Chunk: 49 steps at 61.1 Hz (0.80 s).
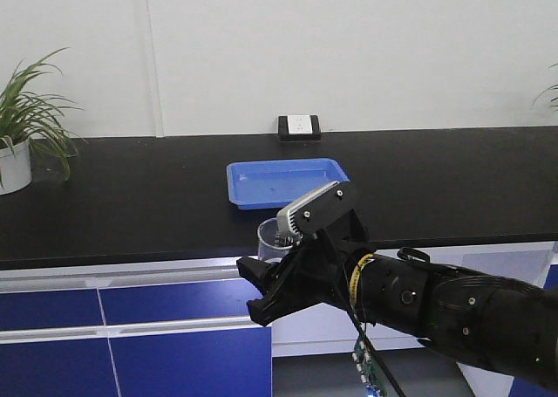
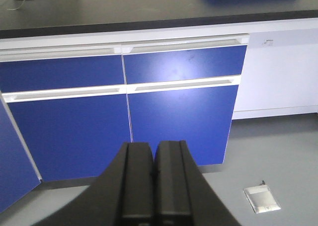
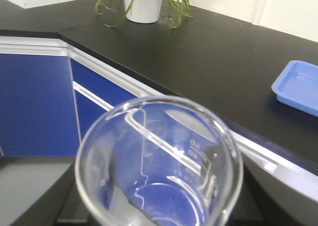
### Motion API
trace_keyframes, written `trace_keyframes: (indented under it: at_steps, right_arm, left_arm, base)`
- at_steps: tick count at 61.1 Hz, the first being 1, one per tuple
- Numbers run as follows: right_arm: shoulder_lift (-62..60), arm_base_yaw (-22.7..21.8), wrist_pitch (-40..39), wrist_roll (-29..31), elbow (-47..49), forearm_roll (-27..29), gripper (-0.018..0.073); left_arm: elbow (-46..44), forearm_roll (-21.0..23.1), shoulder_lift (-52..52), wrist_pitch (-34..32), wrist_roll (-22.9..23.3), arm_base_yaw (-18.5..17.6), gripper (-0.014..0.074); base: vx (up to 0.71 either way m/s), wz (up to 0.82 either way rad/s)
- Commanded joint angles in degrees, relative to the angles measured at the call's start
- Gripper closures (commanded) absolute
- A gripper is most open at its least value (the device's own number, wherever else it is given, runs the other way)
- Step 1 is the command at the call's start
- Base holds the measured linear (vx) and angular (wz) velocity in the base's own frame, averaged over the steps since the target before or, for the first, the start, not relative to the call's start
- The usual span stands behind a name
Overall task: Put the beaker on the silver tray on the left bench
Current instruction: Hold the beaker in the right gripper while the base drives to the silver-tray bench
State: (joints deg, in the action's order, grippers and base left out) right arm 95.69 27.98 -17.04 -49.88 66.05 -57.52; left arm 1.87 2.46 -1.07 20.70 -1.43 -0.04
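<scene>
Gripping the beaker (image 3: 159, 161) in the right gripper (image 1: 267, 282), raised in the air short of the blue tray (image 1: 288, 181) ahead – pickup apparently done. Left gripper (image 2: 154, 181) pinched together on nothing. Silver tray in view – carry and set-down seemingly left to do

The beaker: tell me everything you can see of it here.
The beaker is small, clear glass, cylindrical, with a rolled rim and faint printed marks on its wall. It looks empty. It sits roughly upright in the right gripper, in the air in front of the black bench, not on any surface.
</scene>
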Motion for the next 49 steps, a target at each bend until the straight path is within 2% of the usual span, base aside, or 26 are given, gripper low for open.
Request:
trace_keyframes:
  at_steps: [1,21,49]
  right_arm:
    - [-2.6,-0.2,-2.4,-0.1,2.0,1.1,0.0570]
    - [-2.6,-0.2,-2.5,-0.1,2.0,1.1,0.0571]
    - [-2.6,-0.2,-2.5,-0.1,2.0,1.1,0.0571]
  left_arm:
    - [1.1,0.5,-0.5,-4.5,0.0,-0.1,0.0595]
    - [1.1,0.5,-0.5,-4.5,0.0,-0.1,0.0595]
    - [1.1,0.5,-0.5,-4.5,0.0,-0.1,0.0595]
  base:
    - [-0.19,0.09]
    - [-0.17,0.24]
    - [-0.11,0.55]
